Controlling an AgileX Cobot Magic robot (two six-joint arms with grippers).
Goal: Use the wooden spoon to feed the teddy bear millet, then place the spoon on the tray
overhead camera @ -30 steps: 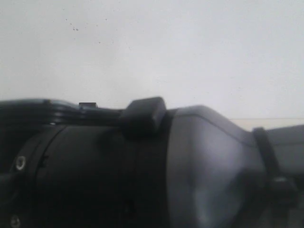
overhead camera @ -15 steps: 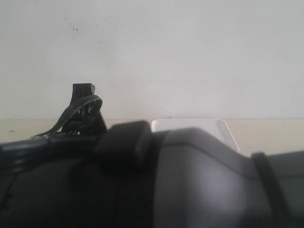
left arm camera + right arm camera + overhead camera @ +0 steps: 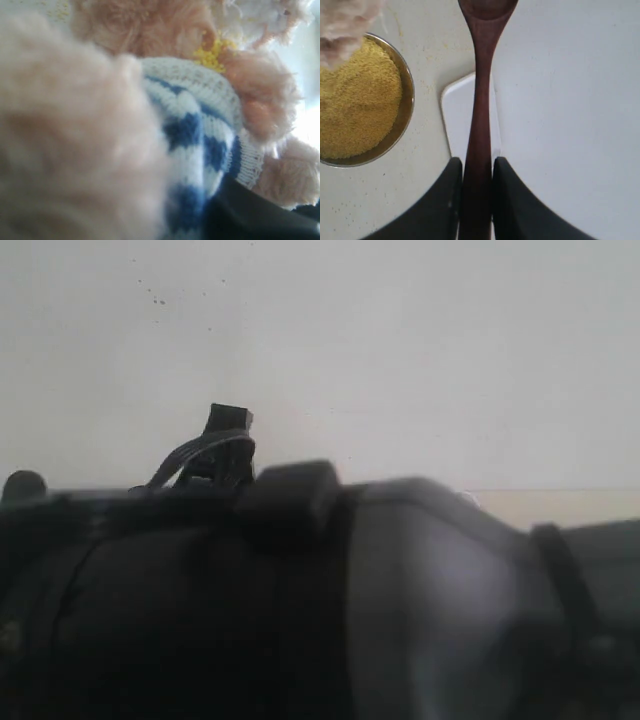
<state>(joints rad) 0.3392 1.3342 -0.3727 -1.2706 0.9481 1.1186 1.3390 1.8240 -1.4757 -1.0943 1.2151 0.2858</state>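
Two lines decide the set-down: the long axis of the spoon [image 3: 481,100] and the edge of the tray [image 3: 457,117]. We see the right gripper [image 3: 477,169] pinched narrowly on the handle's end, with the spoon running straight out from the jaws and its scoop end partly out of view. The tray's rounded corner lies directly under the mid-handle, so we judge the move to be mostly downward, with a small shift toward the tray's middle. Millet [image 3: 355,100] in its bowl [image 3: 410,100] sits near that corner, apart from it. The bear [image 3: 200,145] fills the left wrist view, with yellow grains at its neck. Only a dark edge of the left gripper [image 3: 245,217] shows against the shirt, so we cannot tell its grip. The right arm is nearer the tray.
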